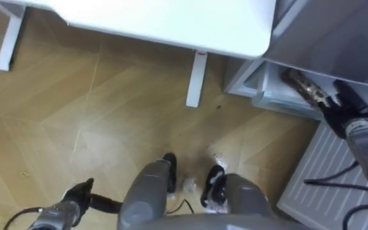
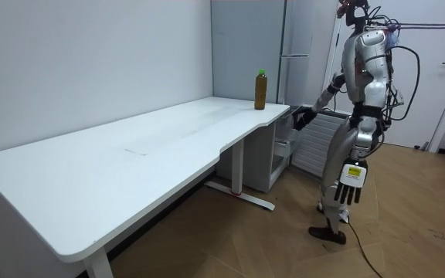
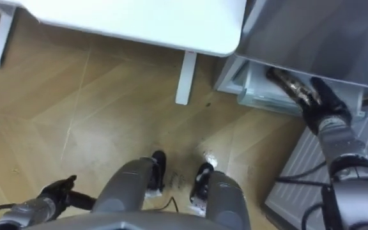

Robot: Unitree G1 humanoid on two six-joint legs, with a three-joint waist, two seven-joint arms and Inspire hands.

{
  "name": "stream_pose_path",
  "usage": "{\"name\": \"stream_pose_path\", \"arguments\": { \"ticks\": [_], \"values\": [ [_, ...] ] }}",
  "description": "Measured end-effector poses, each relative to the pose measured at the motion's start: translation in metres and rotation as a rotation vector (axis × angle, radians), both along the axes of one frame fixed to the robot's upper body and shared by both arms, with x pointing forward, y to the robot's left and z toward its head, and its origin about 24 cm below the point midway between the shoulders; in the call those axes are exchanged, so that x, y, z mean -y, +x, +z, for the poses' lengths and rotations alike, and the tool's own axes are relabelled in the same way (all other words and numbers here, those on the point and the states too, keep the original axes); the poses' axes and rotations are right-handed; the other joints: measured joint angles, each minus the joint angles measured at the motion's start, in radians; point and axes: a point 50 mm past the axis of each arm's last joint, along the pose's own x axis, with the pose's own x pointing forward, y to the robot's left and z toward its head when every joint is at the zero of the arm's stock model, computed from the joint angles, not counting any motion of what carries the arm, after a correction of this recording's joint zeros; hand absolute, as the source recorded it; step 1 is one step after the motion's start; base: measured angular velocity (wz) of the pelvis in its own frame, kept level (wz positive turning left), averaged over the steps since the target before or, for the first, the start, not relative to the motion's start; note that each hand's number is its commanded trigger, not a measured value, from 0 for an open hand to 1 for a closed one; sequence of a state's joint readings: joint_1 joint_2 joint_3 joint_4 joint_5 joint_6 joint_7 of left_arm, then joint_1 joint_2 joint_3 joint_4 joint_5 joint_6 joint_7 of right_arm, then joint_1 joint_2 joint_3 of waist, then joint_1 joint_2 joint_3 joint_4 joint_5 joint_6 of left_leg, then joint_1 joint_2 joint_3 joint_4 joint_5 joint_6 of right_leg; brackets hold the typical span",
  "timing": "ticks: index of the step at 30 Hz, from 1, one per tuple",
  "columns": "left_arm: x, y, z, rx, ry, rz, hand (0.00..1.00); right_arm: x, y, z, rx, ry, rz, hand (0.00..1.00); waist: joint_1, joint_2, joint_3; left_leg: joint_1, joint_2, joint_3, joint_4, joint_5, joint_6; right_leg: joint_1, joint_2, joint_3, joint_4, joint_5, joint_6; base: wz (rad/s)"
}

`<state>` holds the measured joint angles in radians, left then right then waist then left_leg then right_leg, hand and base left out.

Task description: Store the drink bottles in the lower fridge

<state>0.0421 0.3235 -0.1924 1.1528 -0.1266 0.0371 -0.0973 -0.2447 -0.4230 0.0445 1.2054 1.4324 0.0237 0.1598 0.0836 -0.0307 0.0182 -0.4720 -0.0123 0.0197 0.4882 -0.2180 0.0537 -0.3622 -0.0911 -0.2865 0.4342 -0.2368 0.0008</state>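
Status: partly complete. My right hand (image 1: 340,108) is open beside a brown bottle (image 1: 299,83), which lies in the open lower fridge (image 1: 255,82) (already released, as I judge it). A green-capped bottle (image 2: 259,89) stands on the desk (image 2: 130,154) near the fridge, awaiting collection. My left hand (image 2: 350,184) hangs at my side, fingers slack, empty.

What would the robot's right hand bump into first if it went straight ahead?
Probably the lower fridge compartment, just ahead of the right hand; depth is hard to judge.
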Motion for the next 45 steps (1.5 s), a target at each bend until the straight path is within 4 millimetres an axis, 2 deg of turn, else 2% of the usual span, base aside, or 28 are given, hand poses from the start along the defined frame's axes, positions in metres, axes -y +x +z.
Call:
{"name": "stream_pose_path", "arguments": {
  "ticks": [2, 3, 4, 6, 9, 11, 12, 17, 21, 23, 26, 27, 34, 38, 42, 45],
  "values": [
    [-0.002, -0.012, -0.002, -0.017, 0.007, 0.030, 0.00, -0.007, -0.030, -0.019, -0.060, 0.016, 0.024, 0.00, -0.003, 0.004, -0.0100, 0.096, -0.003, 0.007, -0.061, 0.001, 0.001, 0.097, 0.008, 0.003, -0.068, 0.015, 0.011, -0.06],
    [-0.005, -0.020, -0.002, -0.026, 0.012, 0.061, 0.00, -0.016, -0.045, -0.029, -0.093, 0.033, 0.054, 0.00, -0.006, 0.001, -0.0183, 0.142, -0.004, 0.008, -0.089, 0.001, 0.001, 0.146, 0.013, 0.004, -0.106, 0.021, 0.013, -0.04],
    [-0.006, -0.024, -0.002, -0.027, 0.017, 0.079, 0.00, -0.021, -0.055, -0.035, -0.118, 0.042, 0.069, 0.00, -0.007, -0.001, -0.0217, 0.164, -0.004, 0.009, -0.101, 0.001, 0.001, 0.171, 0.016, 0.004, -0.124, 0.024, 0.014, 0.00],
    [-0.003, -0.034, -0.004, -0.023, 0.033, 0.127, 0.00, -0.034, -0.093, -0.052, -0.199, 0.079, 0.087, 0.00, -0.010, -0.003, -0.0250, 0.235, -0.005, 0.011, -0.140, -0.001, -0.002, 0.243, 0.021, -0.002, -0.171, 0.029, 0.017, 0.00],
    [0.003, -0.045, -0.008, -0.032, 0.042, 0.162, 0.00, -0.052, -0.129, -0.067, -0.318, 0.105, 0.143, 0.00, -0.020, -0.007, -0.0224, 0.296, -0.006, 0.011, -0.175, -0.002, -0.007, 0.298, 0.024, -0.003, -0.196, 0.031, 0.018, -0.03],
    [0.010, -0.049, -0.010, -0.036, 0.042, 0.185, 0.00, -0.058, -0.143, -0.072, -0.389, 0.104, 0.203, 0.00, -0.027, -0.002, -0.0183, 0.320, -0.005, 0.017, -0.188, -0.003, -0.008, 0.316, 0.026, 0.004, -0.200, 0.031, 0.018, -0.11],
    [0.014, -0.049, -0.011, -0.033, 0.039, 0.203, 0.00, -0.061, -0.151, -0.074, -0.442, 0.099, 0.245, 0.00, -0.026, -0.001, -0.0123, 0.341, -0.006, 0.024, -0.200, -0.004, -0.009, 0.331, 0.028, 0.010, -0.208, 0.031, 0.018, -0.16],
    [0.023, -0.048, -0.014, -0.019, 0.048, 0.256, 0.00, -0.077, -0.180, -0.083, -0.627, 0.066, 0.426, 0.00, -0.037, 0.003, -0.0053, 0.394, -0.008, 0.025, -0.224, -0.005, -0.015, 0.387, 0.036, 0.011, -0.241, 0.036, 0.017, -0.04],
    [0.029, -0.051, -0.016, -0.014, 0.051, 0.315, 0.00, -0.079, -0.185, -0.084, -0.706, 0.001, 0.562, 0.00, -0.051, 0.011, -0.0051, 0.430, -0.008, 0.034, -0.238, -0.006, -0.017, 0.417, 0.039, 0.029, -0.254, 0.037, 0.016, -0.09],
    [0.028, -0.049, -0.015, -0.006, 0.073, 0.327, 0.00, -0.078, -0.181, -0.084, -0.725, -0.039, 0.606, 0.00, -0.052, 0.014, -0.0105, 0.434, -0.007, 0.036, -0.240, -0.007, -0.018, 0.419, 0.042, 0.038, -0.257, 0.039, 0.016, -0.12],
    [0.020, -0.036, -0.011, 0.044, 0.105, 0.384, 0.00, -0.076, -0.179, -0.083, -0.749, -0.072, 0.625, 0.00, -0.055, 0.017, -0.0099, 0.454, -0.005, 0.029, -0.245, -0.007, -0.018, 0.445, 0.044, 0.037, -0.267, 0.045, 0.015, 0.02],
    [0.017, -0.035, -0.010, 0.058, 0.121, 0.434, 0.00, -0.075, -0.179, -0.083, -0.756, -0.079, 0.632, 0.00, -0.054, 0.020, -0.0119, 0.471, -0.006, 0.030, -0.254, -0.006, -0.018, 0.457, 0.044, 0.039, -0.267, 0.045, 0.015, 0.00],
    [-0.002, -0.028, -0.001, 0.134, 0.212, 0.623, 0.00, -0.073, -0.179, -0.083, -0.771, -0.102, 0.667, 0.00, -0.051, 0.027, -0.0128, 0.506, -0.005, 0.036, -0.262, -0.006, -0.019, 0.482, 0.045, 0.048, -0.267, 0.045, 0.015, -0.04],
    [-0.014, -0.011, 0.014, 0.262, 0.316, 0.684, 0.00, -0.072, -0.175, -0.082, -0.766, -0.129, 0.697, 0.00, -0.050, 0.026, -0.0138, 0.511, -0.005, 0.035, -0.261, -0.006, -0.019, 0.482, 0.043, 0.041, -0.266, 0.045, 0.015, 0.00],
    [-0.022, 0.008, 0.032, 0.394, 0.400, 0.722, 0.00, -0.072, -0.172, -0.082, -0.758, -0.148, 0.722, 0.00, -0.047, 0.027, -0.0172, 0.519, -0.002, 0.049, -0.266, -0.005, -0.020, 0.485, 0.047, 0.066, -0.264, 0.045, 0.015, -0.09],
    [-0.026, 0.023, 0.047, 0.499, 0.455, 0.748, 0.00, -0.072, -0.172, -0.082, -0.756, -0.151, 0.722, 0.00, -0.051, 0.027, -0.0186, 0.528, -0.003, 0.052, -0.268, -0.004, -0.020, 0.493, 0.047, 0.067, -0.265, 0.045, 0.015, -0.04]
  ]
}}
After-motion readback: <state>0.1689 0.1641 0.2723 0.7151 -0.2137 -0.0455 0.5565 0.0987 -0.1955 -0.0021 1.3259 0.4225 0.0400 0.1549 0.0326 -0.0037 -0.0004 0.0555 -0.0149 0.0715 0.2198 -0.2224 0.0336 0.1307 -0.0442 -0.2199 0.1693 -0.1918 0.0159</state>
